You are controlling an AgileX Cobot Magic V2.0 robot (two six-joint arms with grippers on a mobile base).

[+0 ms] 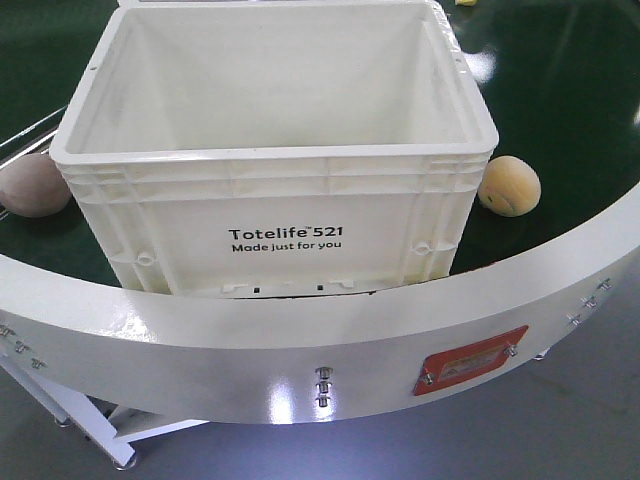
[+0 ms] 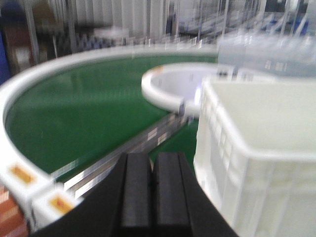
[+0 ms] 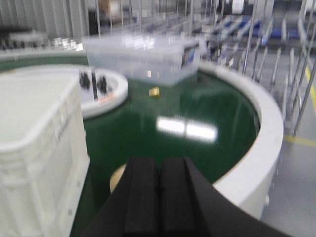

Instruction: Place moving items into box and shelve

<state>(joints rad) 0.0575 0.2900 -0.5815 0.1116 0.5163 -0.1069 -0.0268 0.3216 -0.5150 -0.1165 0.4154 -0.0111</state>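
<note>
Standing at the near edge of the green table [image 1: 570, 90], the large white rectangular plastic tote [image 1: 275, 215] was flanked by a dull pinkish-brown ball [image 1: 35, 185] leftward and a yellow-orange ball [image 1: 510, 186] rightward, and the left gripper [image 2: 152, 192] and right gripper [image 3: 160, 197], fingers pressed together, were judged to need spreading first.

Hiding part of the pinkish-brown ball [image 1: 33, 186] behind the box [image 1: 280, 205], losing the rest past the front view's left edge. Clipping the box's back rim and a yellow scrap [image 1: 465, 3] at the top edge. Blurring both wrist views, smearing a clear bin [image 3: 143, 59] and a small yellow object [image 3: 154, 91] beyond naming. Covering most of the peach-like ball [image 3: 116, 180] under the right gripper [image 3: 159, 164].
</note>
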